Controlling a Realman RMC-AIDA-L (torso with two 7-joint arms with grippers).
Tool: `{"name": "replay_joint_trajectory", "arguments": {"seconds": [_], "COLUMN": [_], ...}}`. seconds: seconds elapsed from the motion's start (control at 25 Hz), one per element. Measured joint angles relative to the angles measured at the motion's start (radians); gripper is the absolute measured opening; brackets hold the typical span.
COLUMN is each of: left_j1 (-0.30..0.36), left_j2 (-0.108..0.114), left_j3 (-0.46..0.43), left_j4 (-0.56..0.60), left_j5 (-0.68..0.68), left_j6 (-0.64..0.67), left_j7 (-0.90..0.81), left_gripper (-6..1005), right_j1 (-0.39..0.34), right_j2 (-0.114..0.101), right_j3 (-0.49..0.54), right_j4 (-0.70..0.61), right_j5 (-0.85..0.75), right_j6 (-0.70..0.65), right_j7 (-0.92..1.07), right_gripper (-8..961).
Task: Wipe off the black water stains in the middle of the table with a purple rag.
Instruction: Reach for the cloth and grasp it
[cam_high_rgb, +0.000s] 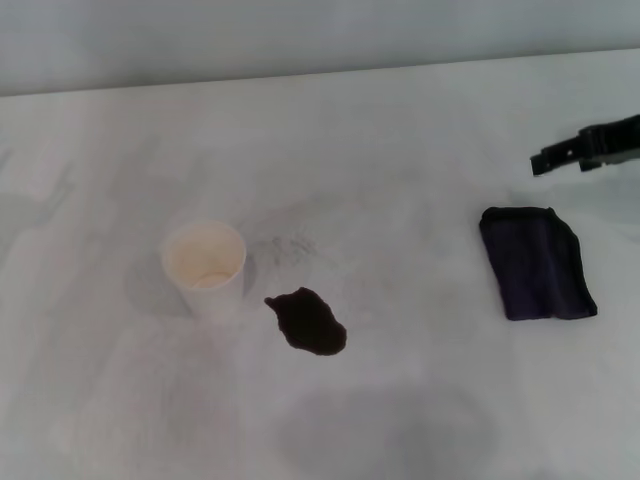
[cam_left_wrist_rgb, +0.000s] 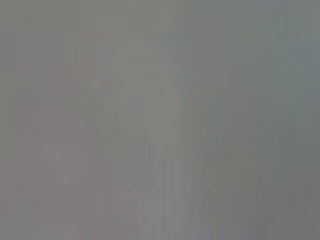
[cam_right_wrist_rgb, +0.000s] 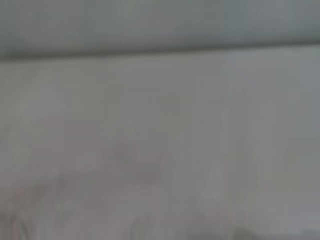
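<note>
The right end effector (cam_high_rgb: 545, 160) reaches in from the right edge above the worktop (cam_high_rgb: 400, 130); I cannot tell how far its fingers are spread. Just below it, apart from it, lies the rag (cam_high_rgb: 537, 263), a dark purple folded cloth, flat. The stain (cam_high_rgb: 308, 321), glossy blackish-brown, sits mid-worktop beside a white cup (cam_high_rgb: 204, 266).

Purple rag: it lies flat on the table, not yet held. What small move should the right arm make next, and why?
Probably lower the right gripper onto the purple rag and grasp it. The gripper hangs just beyond the rag, holding nothing, and the black water stains beside the paper cup are unwiped on the table. The left gripper is out of view.
</note>
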Motion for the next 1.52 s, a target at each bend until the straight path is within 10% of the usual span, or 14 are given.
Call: {"name": "replay_joint_trajectory", "arguments": {"seconds": [0.32,0.6,1.36,1.52], "left_j1": [-0.007,-0.018,-0.047,-0.052], "left_j2": [0.001,0.003,0.008,0.010], "left_j3": [-0.025,-0.025,-0.026,-0.025], "left_j4": [-0.004,-0.016,-0.045,-0.050], "left_j5": [-0.001,0.002,0.008,0.008], "left_j6": [-0.009,-0.005,0.004,0.005], "left_j7": [0.000,0.003,0.015,0.017], "left_gripper": [889,889,888,888], "right_j1": [0.101,0.111,0.111,0.112], "right_j2": [0.141,0.143,0.143,0.144], "right_j3": [-0.033,-0.245,-0.294,-0.295], "right_j4": [0.085,0.093,-0.066,-0.068], "right_j5": [-0.349,-0.368,-0.376,-0.381], "right_j6": [0.174,0.140,0.022,0.020], "right_j7": [0.093,0.228,0.241,0.245], "right_gripper": [807,806,802,684]}}
